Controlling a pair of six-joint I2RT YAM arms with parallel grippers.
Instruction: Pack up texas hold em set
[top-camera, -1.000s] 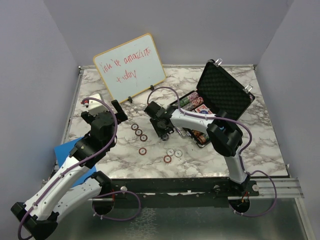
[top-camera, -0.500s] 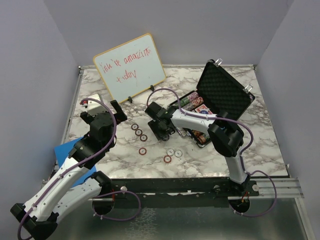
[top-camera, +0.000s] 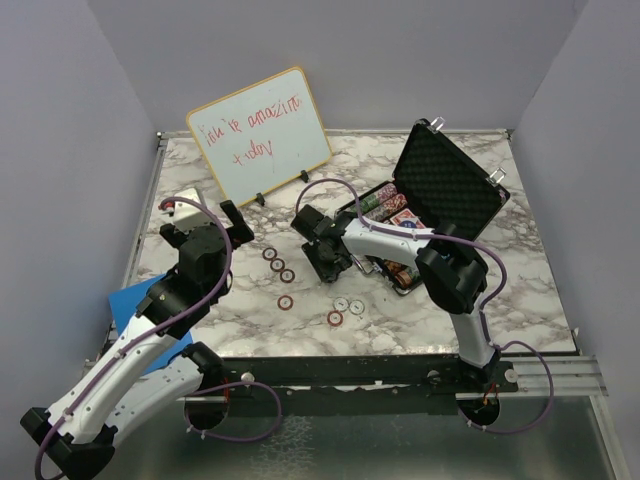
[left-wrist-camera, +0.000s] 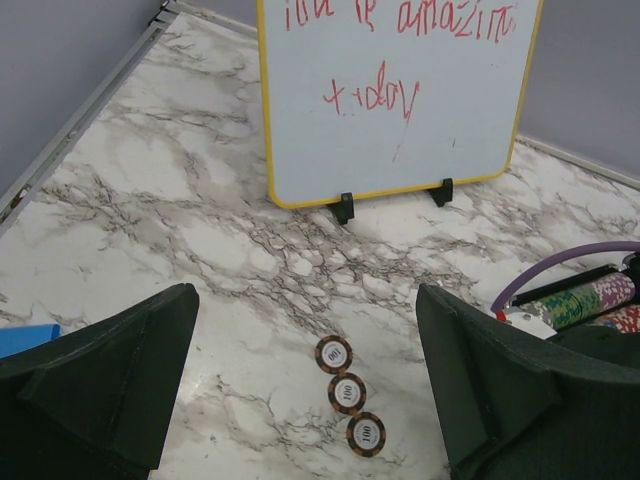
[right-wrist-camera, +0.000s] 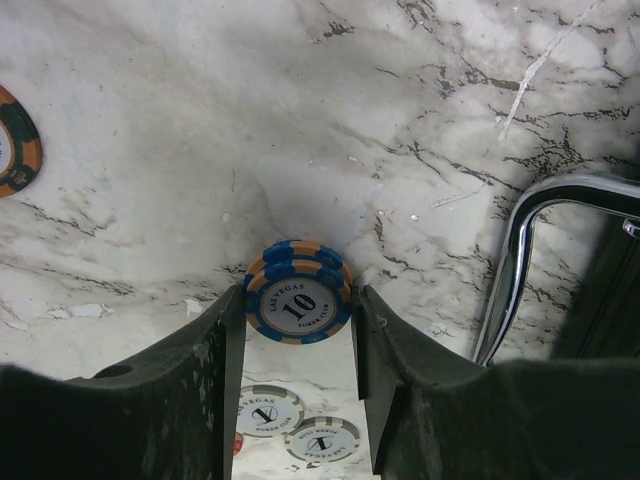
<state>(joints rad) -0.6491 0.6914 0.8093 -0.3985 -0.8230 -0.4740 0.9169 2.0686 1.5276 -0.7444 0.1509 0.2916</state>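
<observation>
Black metal-edged briefcase (top-camera: 450, 180) stood open at the back right of the white marble table (top-camera: 520, 290), its foam-lined lid tilted up and back. In its base lay rows of multicoloured poker chips (top-camera: 378, 203) set on edge, with red card decks (top-camera: 405, 217) just beside them.

Other chips lay loose on the marble in front of the case: a slanting row of three brown-and-orange chips (left-wrist-camera: 347, 392), two red-rimmed chips (top-camera: 285, 301) and two white chips (top-camera: 341, 304).

Only the right wrist view showed what the right gripper (right-wrist-camera: 297, 318) was at. A blue-and-orange chip (right-wrist-camera: 297, 300) marked 10 sat face-up between its fingers (right-wrist-camera: 215, 350), which stood partly apart and close against either side of it. Whether they pinched it could not be told. From above, the arm hid that chip altogether.

The left wrist view gave the 100 on the three-chip row, a figure too small to read from above. The left gripper (left-wrist-camera: 303, 300) hung over the marble with its jaws spread wide and nothing between them, facing the yellow-framed whiteboard (left-wrist-camera: 395, 95) with red writing.
</observation>
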